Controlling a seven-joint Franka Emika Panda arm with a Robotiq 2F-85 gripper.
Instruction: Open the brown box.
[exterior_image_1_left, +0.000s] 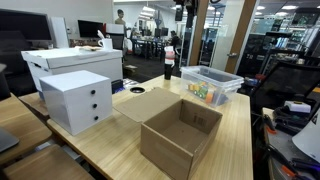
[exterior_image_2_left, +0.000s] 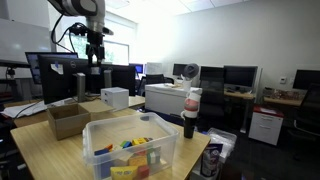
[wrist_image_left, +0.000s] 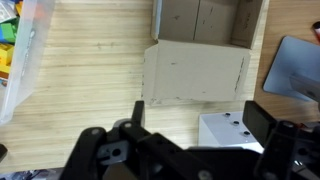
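Note:
The brown box (exterior_image_1_left: 182, 138) stands open on the wooden table, its plain brown inside showing. Its flap lid (exterior_image_1_left: 148, 103) lies folded back flat on the table. The box also shows in an exterior view (exterior_image_2_left: 68, 120) and at the top of the wrist view (wrist_image_left: 205, 20), with the flap (wrist_image_left: 195, 72) below it. My gripper (exterior_image_2_left: 95, 50) hangs high above the table, apart from the box. In the wrist view the gripper (wrist_image_left: 200, 118) is open and empty, with its fingers over the table beside the flap.
A white drawer cabinet (exterior_image_1_left: 75, 100) stands next to the flap and shows under the gripper (wrist_image_left: 235, 130). A clear plastic bin (exterior_image_1_left: 210, 85) of colourful items sits behind the box. A dark bottle (exterior_image_2_left: 190, 115) stands by the bin. A large white box (exterior_image_1_left: 70, 62) lies further back.

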